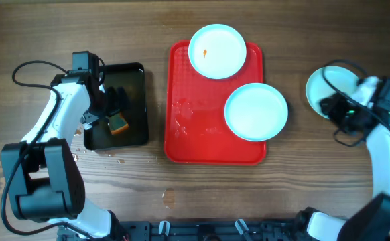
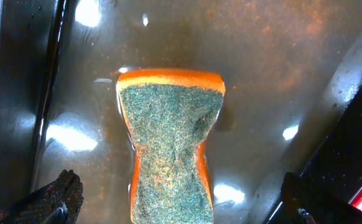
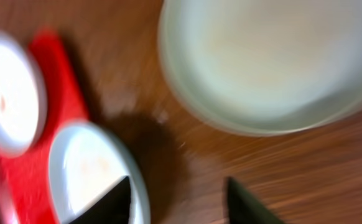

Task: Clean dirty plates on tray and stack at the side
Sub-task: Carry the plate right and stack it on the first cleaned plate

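Observation:
The red tray (image 1: 181, 127) holds two pale plates. The far plate (image 1: 215, 51) has an orange smear near its centre. The near right plate (image 1: 255, 112) looks white from overhead and shows a faint orange mark in the blurred right wrist view (image 3: 88, 168). A third plate (image 1: 321, 88) sits on the table to the right, partly under my right arm, and also shows in the right wrist view (image 3: 268, 62). My right gripper (image 1: 329, 106) (image 3: 181, 202) is open and empty beside it. My left gripper (image 1: 114, 107) (image 2: 181, 202) is open, its fingers either side of the sponge (image 2: 168, 149).
The black tray (image 1: 138, 70) with liquid stands left of the red tray, with the orange and green sponge (image 1: 119, 122) lying in it. Water drops lie on the wood near its front left corner. The robot's base runs along the table's near edge.

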`<state>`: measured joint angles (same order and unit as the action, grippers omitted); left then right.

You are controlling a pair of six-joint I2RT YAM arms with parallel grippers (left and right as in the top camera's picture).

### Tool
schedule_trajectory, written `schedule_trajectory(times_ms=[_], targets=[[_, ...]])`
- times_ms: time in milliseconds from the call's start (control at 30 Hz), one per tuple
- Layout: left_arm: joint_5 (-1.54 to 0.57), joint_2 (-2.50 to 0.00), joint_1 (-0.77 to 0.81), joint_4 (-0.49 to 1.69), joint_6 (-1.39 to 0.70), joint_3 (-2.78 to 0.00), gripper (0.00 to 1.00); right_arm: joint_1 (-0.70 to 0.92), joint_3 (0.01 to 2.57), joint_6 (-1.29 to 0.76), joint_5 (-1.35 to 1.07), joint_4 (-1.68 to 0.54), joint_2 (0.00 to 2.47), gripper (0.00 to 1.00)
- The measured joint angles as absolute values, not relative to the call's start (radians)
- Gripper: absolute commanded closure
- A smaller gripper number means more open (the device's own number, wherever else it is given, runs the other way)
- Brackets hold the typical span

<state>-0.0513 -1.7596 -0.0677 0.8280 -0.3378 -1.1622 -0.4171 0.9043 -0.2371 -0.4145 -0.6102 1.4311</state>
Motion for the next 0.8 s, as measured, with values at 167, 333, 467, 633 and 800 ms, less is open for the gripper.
schedule_trajectory(times_ms=[167, 333, 467, 633, 800], targets=[[-0.051, -1.760, -0.068, 0.828, -0.338, -1.162, 0.00, -0.288, 0.881, -0.206, -0.426, -0.569, 1.579, 0.40], [-0.051, -1.760, -0.068, 0.828, -0.338, -1.162, 0.00, -0.215, 0.878, -0.167, -0.414, -0.476, 1.668, 0.48], [-0.051, -1.759, -0.068, 0.828, -0.338, -1.162, 0.00, -0.180, 0.877, -0.139, -0.409, -0.444, 1.692, 0.83], [-0.051, -1.759, -0.068, 0.828, -0.337, -1.162, 0.00, -0.139, 0.877, -0.100, -0.418, -0.430, 1.701, 0.96], [-0.051, -1.759, -0.068, 0.828, -0.338, -1.162, 0.00, -0.165, 0.878, -0.157, -0.406, -0.448, 1.671, 0.96]])
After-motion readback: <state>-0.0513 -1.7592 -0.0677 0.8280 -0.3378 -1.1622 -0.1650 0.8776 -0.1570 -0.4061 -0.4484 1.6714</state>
